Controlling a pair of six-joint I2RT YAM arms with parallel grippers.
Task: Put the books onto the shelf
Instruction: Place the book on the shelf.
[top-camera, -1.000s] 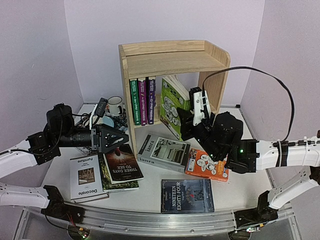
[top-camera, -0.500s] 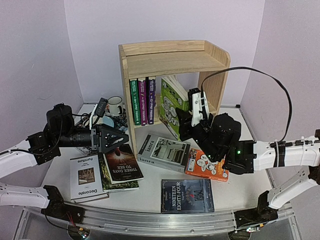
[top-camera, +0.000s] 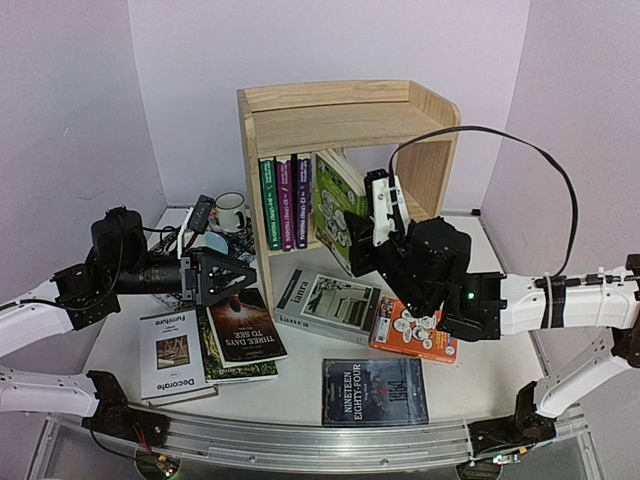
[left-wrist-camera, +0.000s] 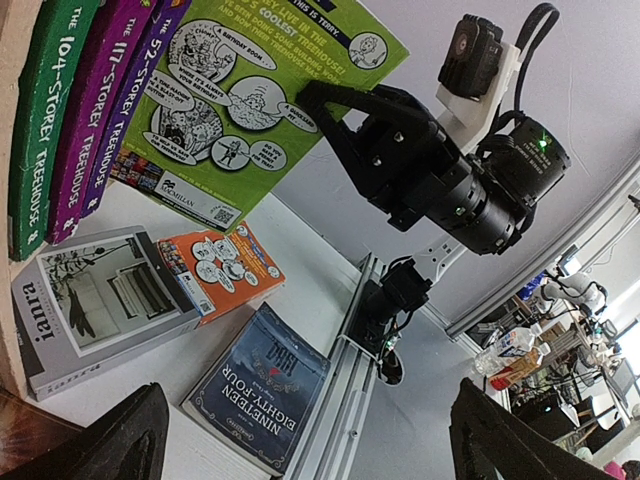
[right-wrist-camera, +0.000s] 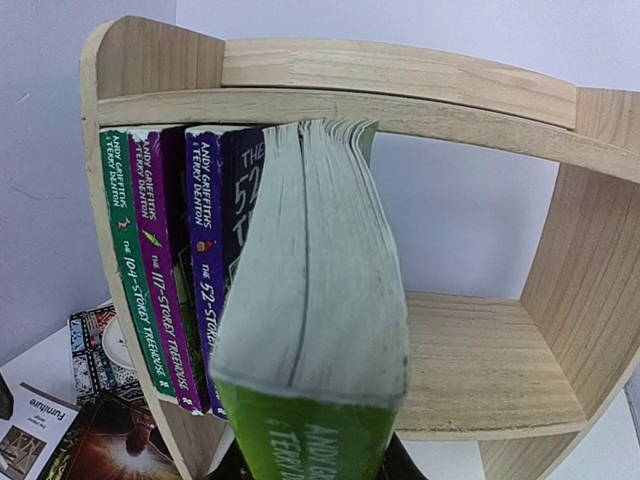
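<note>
- Right tool (top-camera: 358, 238), seen from the top camera, is clamped on a thin bright green illustrated paperback (top-camera: 335, 205). The paperback is tilted at the mouth of the lower tier of the small light pine two-tier shelf (top-camera: 345, 110). It sits just beside three thin paperbacks (top-camera: 285, 200) already standing there (one green spine, two purple).
- Same view: the left tool (top-camera: 238, 279) is spread wide, grips nothing and hangs over the left of the tabletop (top-camera: 290, 400). Six books lie flat:
  - a white "Decorate" (top-camera: 172, 355)
  - a dark "Three Days to See" (top-camera: 245, 328), resting on a green-edged book (top-camera: 240, 372)
  - a grey "ianra" (top-camera: 325, 305)
  - an orange illustrated paperback (top-camera: 412, 330)
  - a dark "Nineteen Eighty-Four" (top-camera: 375, 392)
- Count: ten books, of which three are shelved, one is in the grip and six are lying. There is one shelf, with nothing on its top board. By my judgement the task is about a third done, and the fourth book is not yet let go.
- Left wrist view: its own fingers (left-wrist-camera: 100, 445) show far apart at the bottom corners with nothing between them. The other arm pinches the green cover next to the three spines. The grey, orange and "Nineteen Eighty-Four" books lie below.
- Right wrist view: the held book's page edge fills the middle and leans toward the three spines (touching or just short, I cannot tell). The lower tier to its right is bare wood.
</note>
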